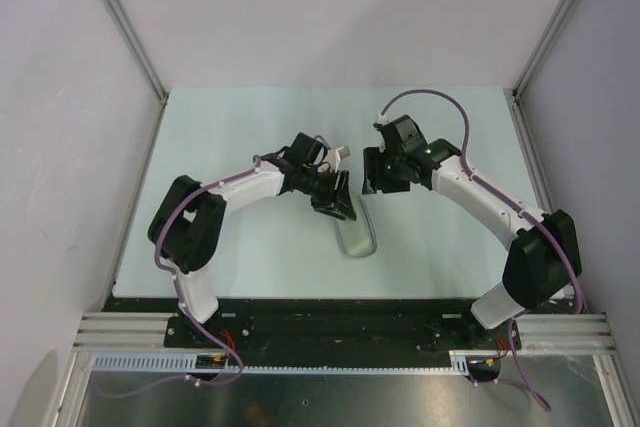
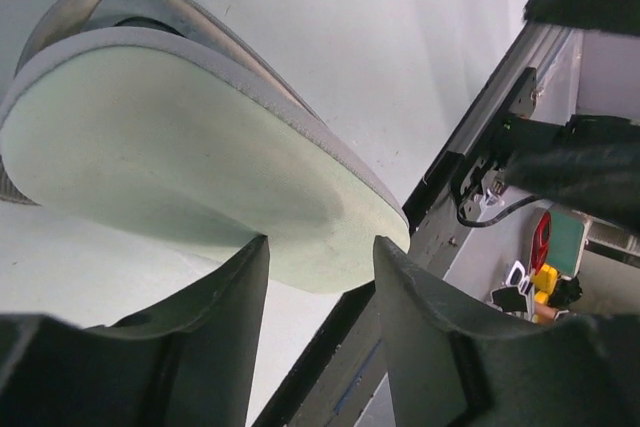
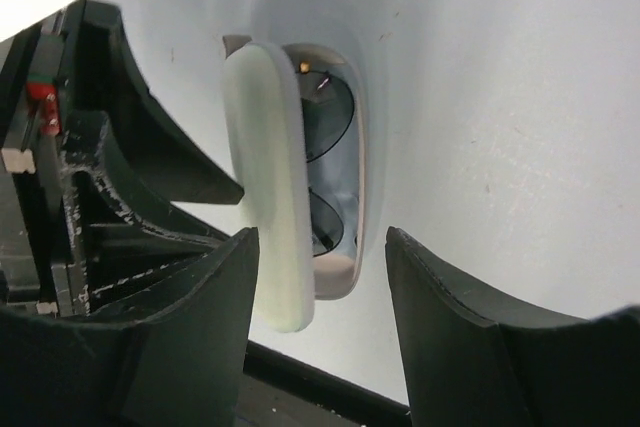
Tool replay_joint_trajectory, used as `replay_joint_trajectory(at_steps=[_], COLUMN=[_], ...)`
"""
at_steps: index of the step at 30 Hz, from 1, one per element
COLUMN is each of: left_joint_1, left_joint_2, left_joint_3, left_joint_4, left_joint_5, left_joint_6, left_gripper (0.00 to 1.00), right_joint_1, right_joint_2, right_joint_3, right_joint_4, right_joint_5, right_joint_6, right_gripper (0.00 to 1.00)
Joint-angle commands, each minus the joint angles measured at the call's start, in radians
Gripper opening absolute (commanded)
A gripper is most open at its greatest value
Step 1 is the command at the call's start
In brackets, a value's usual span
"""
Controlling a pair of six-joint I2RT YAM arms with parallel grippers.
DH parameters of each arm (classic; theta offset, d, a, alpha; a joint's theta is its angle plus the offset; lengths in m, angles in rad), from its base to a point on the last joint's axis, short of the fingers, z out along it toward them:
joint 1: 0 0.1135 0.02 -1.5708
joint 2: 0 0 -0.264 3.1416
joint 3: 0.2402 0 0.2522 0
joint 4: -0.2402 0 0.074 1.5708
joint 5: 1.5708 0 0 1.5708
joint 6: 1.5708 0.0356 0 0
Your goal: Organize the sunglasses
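Black mounts at the near edge, and from them the left arm and the right arm bend in over the pale blue-green tabletop to meet at the middle. Nearest of the things there is the oblong beige case, lying lengthways and open. The left gripper comes next, right at the case, and its two dark fingers stand apart. The curved rim of the raised pale padded lid runs just past the tips, and nothing is pinched between them. From the right wrist, the lid stands on edge along one side of the shell, one finger of the left gripper just beside it. There they are: the dark grey-lensed sunglasses lie inside the lower shell of the case, both lenses showing side by side, with a thin wire of frame above them. A little farther back, the right gripper hovers over the case with its jaws spread wide, holding nothing. Beyond both grippers the tabletop runs back to the plain white walls.
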Motion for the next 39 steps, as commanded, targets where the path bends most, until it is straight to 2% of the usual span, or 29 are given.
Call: replay_joint_trajectory(at_steps=[1,15,26,35,39], left_joint_1=[-0.013,-0.013,-0.013,-0.013,-0.013], left_joint_2=[0.021,0.033,-0.05,-0.071,-0.057], left_joint_3=[0.044,0.05,0.01,-0.018,-0.028], left_joint_4=[0.009,0.007,0.009,0.007,0.009], left_joint_5=[-0.049,-0.115,-0.233,-0.258,-0.298], left_joint_6=[-0.019,-0.024,-0.012,-0.013,-0.015], left_gripper=[0.53,0.58,0.8,0.84,0.85], right_joint_1=[0.008,0.058,0.097,0.103,0.129], right_joint_2=[-0.041,-0.069,0.014,0.026,-0.012], right_joint_3=[-0.037,-0.209,-0.269,-0.278,-0.276], right_joint_4=[0.035,0.115,0.178,0.181,0.172], right_joint_5=[-0.099,-0.079,-0.01,0.002,0.048], right_joint_6=[-0.069,-0.083,-0.062,-0.01,0.042], right_gripper=[0.58,0.53,0.5,0.44,0.45])
